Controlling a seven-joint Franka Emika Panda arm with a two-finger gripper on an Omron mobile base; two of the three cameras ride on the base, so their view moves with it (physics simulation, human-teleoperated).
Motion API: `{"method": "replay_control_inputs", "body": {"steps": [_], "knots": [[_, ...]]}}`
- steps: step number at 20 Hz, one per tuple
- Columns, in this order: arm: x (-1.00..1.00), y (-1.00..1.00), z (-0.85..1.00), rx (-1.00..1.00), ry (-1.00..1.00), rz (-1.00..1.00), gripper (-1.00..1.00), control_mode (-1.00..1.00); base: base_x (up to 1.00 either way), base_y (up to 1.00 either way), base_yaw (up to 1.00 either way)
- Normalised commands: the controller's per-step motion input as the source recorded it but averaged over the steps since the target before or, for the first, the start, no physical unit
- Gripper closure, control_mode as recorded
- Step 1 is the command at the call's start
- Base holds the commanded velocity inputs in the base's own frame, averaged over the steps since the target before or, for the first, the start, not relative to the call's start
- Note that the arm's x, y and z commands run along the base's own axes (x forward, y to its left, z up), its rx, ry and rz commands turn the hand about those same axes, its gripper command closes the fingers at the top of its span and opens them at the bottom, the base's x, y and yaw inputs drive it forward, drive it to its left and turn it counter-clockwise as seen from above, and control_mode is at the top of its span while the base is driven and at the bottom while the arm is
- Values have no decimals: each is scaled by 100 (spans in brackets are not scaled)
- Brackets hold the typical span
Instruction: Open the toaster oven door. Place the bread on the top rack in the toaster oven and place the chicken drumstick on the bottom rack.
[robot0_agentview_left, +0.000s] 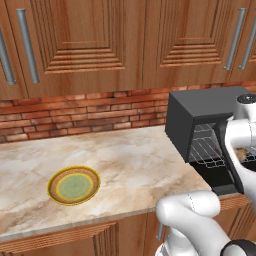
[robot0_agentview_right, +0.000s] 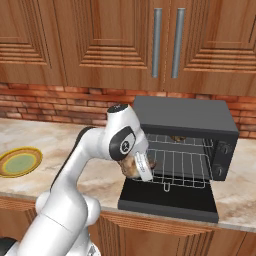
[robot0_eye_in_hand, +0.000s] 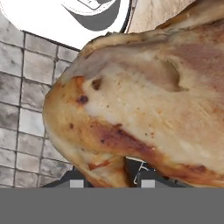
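The toaster oven stood on the marble counter against the brick wall, its door folded flat down toward the counter's front edge; inside, two silver wire shelves showed, the top rack bearing a small brown thing at its back, likely the bread, though it was too small to name surely. The bottom rack was drawn partly forward over the lowered door. The gripper hung at the left front of the oven's mouth, just above the near left corner of that lower shelf, closed on the chicken drumstick; in the hand view the golden-brown meat crowded the lens, with the dark finger tips pressed to its underside and grey floor tiles behind. From the right base view the drumstick bulged out beside the white hand, at the rack's edge. A yellow-rimmed green plate lay well apart to the left on the counter, nothing on it.
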Motion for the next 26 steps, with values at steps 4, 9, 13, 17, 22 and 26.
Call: {"method": "replay_control_inputs", "body": {"steps": [4,9,13,17,22,26], "knots": [[27,-31,-17,18,-3,0,100,-100,0,0,0],[22,-9,-32,13,-14,0,100,-100,0,0,0],[26,-3,-41,4,-17,0,100,-100,0,0,0],[6,-7,-39,0,-17,-1,100,-100,0,0,0],[18,-1,-10,0,-9,-3,100,-100,0,0,0],[28,-9,0,0,-1,-4,100,-100,0,0,0]]}}
